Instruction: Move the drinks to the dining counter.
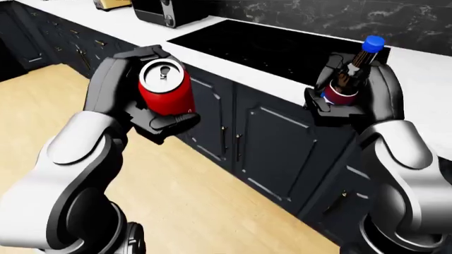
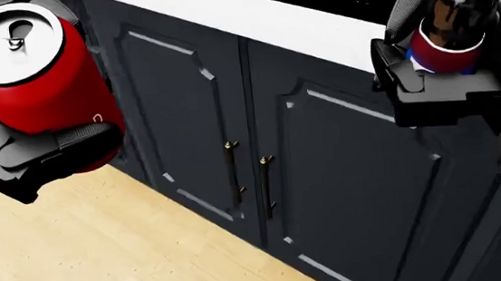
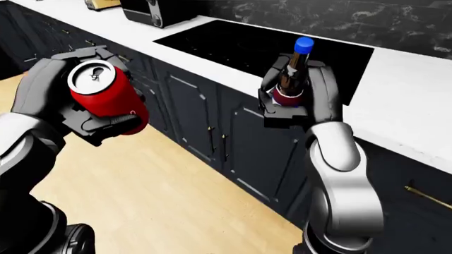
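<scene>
Left hand (image 1: 144, 100): your fingers wrap a red soda can (image 1: 165, 94), held upright over the wooden floor (image 1: 176, 201).
Right hand (image 3: 300, 100): you grip a brown bottle (image 3: 293, 74) with a blue cap, upright, beside the white counter (image 3: 396, 114).
Surroundings: black cooktop (image 3: 261, 45) set in that counter, above dark cabinet doors (image 2: 325, 168).

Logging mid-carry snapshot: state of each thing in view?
red soda can: tab unopened, tilted, gripped in left hand
brown bottle: blue cap on, upright, gripped in right hand
cabinet doors: closed
cooktop: bare
</scene>
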### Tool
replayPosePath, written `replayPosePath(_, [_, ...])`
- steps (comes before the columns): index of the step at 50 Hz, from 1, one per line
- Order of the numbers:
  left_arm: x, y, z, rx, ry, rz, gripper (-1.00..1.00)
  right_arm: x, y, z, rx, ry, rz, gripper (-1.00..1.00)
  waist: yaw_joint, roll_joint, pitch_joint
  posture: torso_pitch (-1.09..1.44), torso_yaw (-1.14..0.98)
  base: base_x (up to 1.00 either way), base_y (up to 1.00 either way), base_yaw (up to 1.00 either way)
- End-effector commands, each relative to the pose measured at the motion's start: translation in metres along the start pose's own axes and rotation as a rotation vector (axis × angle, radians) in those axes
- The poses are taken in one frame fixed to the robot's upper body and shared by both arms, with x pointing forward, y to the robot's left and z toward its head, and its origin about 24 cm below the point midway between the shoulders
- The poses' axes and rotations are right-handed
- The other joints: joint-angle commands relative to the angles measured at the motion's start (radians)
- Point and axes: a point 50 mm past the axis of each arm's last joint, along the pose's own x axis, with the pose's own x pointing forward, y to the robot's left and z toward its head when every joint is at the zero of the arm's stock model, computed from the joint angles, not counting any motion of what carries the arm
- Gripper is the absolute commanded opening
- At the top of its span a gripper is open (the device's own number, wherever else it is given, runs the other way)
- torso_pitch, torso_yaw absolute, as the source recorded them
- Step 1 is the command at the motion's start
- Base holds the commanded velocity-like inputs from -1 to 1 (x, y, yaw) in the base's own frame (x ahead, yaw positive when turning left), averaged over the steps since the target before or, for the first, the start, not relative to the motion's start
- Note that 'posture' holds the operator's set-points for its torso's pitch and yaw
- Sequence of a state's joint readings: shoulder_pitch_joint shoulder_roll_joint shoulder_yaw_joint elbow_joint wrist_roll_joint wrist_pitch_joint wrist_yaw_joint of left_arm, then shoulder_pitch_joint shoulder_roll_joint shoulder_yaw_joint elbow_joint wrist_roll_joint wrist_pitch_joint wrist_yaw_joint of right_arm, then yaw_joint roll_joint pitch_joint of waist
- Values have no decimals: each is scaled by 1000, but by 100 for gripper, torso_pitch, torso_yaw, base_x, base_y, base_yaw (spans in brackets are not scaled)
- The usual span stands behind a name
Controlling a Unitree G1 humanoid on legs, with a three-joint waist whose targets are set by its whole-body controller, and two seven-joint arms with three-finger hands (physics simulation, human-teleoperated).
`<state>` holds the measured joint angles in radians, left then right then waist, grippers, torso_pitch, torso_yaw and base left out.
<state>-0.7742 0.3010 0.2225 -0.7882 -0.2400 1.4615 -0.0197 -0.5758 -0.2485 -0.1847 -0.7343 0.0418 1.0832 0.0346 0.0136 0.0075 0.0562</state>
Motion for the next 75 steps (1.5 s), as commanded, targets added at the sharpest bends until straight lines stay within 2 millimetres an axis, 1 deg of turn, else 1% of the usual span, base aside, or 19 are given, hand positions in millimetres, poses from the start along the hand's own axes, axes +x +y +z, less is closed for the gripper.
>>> replayPosePath(1, [-4, 6, 12, 7, -80, 40, -100, -2, 4, 17, -3, -105, 20, -100, 5, -4, -22, 0, 0, 0, 0, 100])
replayPosePath(4, [-5, 6, 12, 8, -80, 41, -100, -2, 5, 16, -4, -105, 25, -100, 2, 75, -41, 0, 0, 0, 0, 100])
replayPosePath(6, [-5, 7, 11, 9, -79, 42, -100, -2, 5, 16, 2, -106, 24, -100, 9, 70, -35, 0, 0, 0, 0, 100])
replayPosePath(16, [-4, 4, 8, 12, -75, 35, -100, -4, 7, 15, -4, -104, 33, -100, 15, -50, -13, 0, 0, 0, 0, 100])
replayPosePath(19, [-4, 4, 5, 13, -71, 33, -100, -4, 7, 12, -8, -102, 35, -100, 12, -111, -47, 0, 0, 0, 0, 100])
replayPosePath(20, [-4, 4, 6, 12, -72, 32, -100, -3, 8, 12, -9, -102, 36, -100, 6, -94, -19, 0, 0, 0, 0, 100])
replayPosePath(27, [-5, 5, 3, 10, -71, 33, -100, -4, 10, 10, -9, -101, 43, -100, 11, -34, -25, 0, 0, 0, 0, 100])
replayPosePath(33, [-5, 3, 2, 11, -71, 30, -100, -5, 11, 10, -8, -98, 52, -100, 3, 80, -46, 0, 0, 8, 0, 100])
replayPosePath(42, [-5, 2, 2, 10, -71, 25, -100, -5, 16, 6, -26, -93, 82, -100, 34, -79, 14, 0, 0, 43, 0, 95])
replayPosePath(45, [-5, 2, 3, 12, -74, 26, -100, -7, 21, 1, -38, -63, 121, -100, 12, -158, 3, 0, 0, 78, 0, 66])
replayPosePath(46, [-5, 2, 3, 13, -73, 25, -100, -7, 22, 0, -44, -60, 124, -100, 6, -158, 21, 0, 0, 87, 0, 52])
replayPosePath(47, [-5, 2, 3, 15, -73, 26, -100, -7, 23, -2, -46, -57, 128, -100, 10, -98, 21, 0, 0, 90, 48, 0])
replayPosePath(50, [-5, 3, 4, 16, -75, 26, -100, -6, 23, -1, -52, -60, 129, -100, 14, -104, -25, 0, 0, 90, 48, 0])
replayPosePath(55, [-5, 2, 3, 15, -75, 26, -100, -6, 21, -3, -60, -51, 122, -100, -35, -36, -31, 0, 0, 91, 46, 0])
replayPosePath(59, [-5, 1, 0, 16, -74, 23, -100, -7, 21, -3, -62, -52, 124, -100, -38, 81, -47, 0, 0, 93, 42, 0])
replayPosePath(60, [-5, 0, -1, 17, -71, 22, -100, -7, 20, -3, -63, -53, 123, -100, -32, 47, -39, 0, 0, 93, 41, 0])
replayPosePath(62, [-5, 0, -2, 19, -68, 21, -100, -7, 20, -3, -63, -54, 123, -100, -19, 69, -9, 0, 0, 93, 41, 0])
replayPosePath(72, [-3, -3, -5, 18, -66, 14, -100, -7, 20, -7, -65, -56, 129, -100, 1, -14, -51, 0, 0, 95, 37, 0])
replayPosePath(75, [-3, -3, -4, 17, -66, 16, -100, -7, 21, -9, -65, -54, 130, -100, -2, -28, 11, 0, 0, 98, 32, 0])
